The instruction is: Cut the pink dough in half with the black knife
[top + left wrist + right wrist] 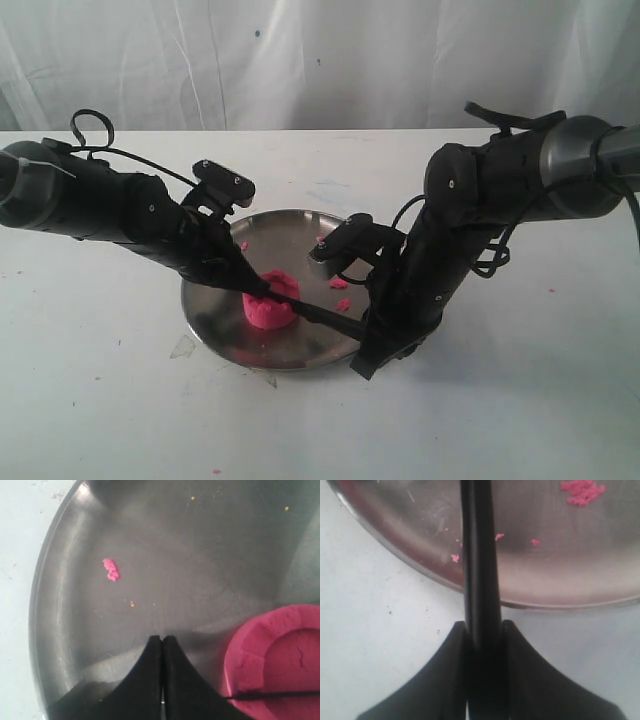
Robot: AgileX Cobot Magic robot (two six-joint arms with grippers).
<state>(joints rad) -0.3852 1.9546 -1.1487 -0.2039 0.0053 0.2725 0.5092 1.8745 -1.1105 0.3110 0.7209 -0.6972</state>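
Observation:
The pink dough (270, 302) is a round puck with a raised rim, sitting in the steel plate (215, 310). In the left wrist view the pink dough (280, 655) lies beside my left gripper (162, 639), which is shut with nothing between its fingers and rests at the dough's left side. My right gripper (482, 625) is shut on the handle of the black knife (477, 555). The black knife (320, 315) reaches from the plate's front right rim to the dough, and its thin blade edge (272, 695) lies across the puck's top.
Pink crumbs (340, 284) lie scattered in the plate, with one clump (111, 569) behind the left gripper and more (582, 491) near the knife. The plate rim (530, 602) sits on a white table (500, 410). A white curtain hangs behind.

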